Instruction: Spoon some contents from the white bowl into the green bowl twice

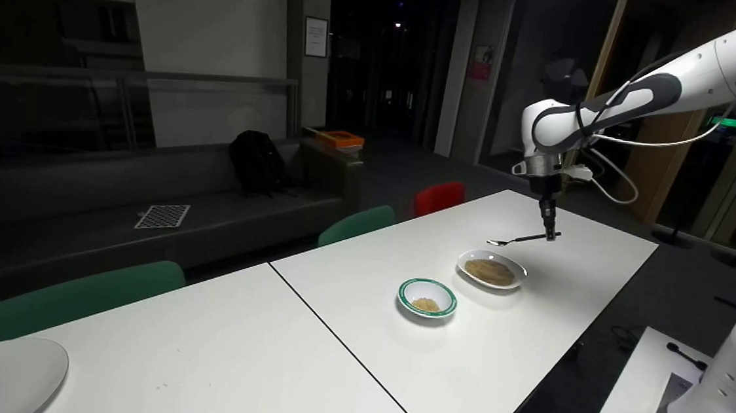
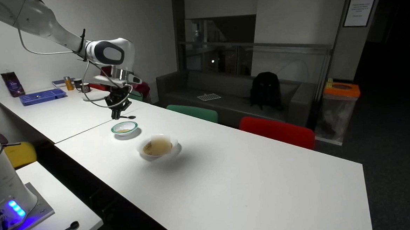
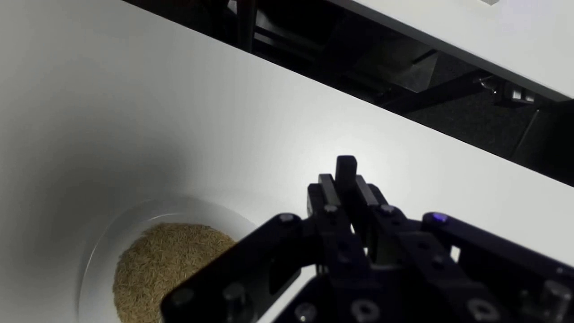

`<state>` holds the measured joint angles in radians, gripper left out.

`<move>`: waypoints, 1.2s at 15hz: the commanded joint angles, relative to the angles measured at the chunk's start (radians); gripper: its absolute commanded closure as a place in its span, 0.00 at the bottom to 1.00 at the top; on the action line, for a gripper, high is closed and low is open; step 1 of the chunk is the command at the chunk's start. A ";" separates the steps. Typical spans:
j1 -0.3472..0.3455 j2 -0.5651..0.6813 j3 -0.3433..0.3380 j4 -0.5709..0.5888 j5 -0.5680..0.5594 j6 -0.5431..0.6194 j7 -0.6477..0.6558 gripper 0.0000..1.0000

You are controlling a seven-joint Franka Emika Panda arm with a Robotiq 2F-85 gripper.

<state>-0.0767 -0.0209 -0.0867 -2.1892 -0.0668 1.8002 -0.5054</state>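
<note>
I find the gripper clenched on the spoon, grasping the black handle toward its rear end, a short stub showing past the jaws; spoon is airborne, clear of the table. The contents, tan-brown loose grains, lie in the white bowl; a small heap of similar matter lies in the green bowl, near it, no contact btwn them; spoon touches neither. Spoon: prob. light, stiff; handle looks smooth, so I rate slip risk mod., twist risk higher, since the metal head sits far out from the hold. Rec.: grasp handle only; nearer mid-length wd. resist twist better, though the current pt. gives more reach over a rim. Contents look dry, lightwt., so I expect easy scooping but spillage w/ any tilt. Bowls appear hard, glossy; I est. they slide if pushed, so I advise min. contact w/ rims. Load on head: none visible, looks empty.
</note>
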 commanded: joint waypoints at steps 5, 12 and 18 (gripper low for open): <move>-0.028 0.006 -0.049 -0.094 0.028 0.132 -0.078 0.97; -0.044 0.087 -0.050 -0.093 0.047 0.236 -0.076 0.97; -0.076 0.166 -0.048 -0.084 0.069 0.327 -0.090 0.97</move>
<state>-0.1203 0.1186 -0.1398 -2.2773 -0.0235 2.0841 -0.5491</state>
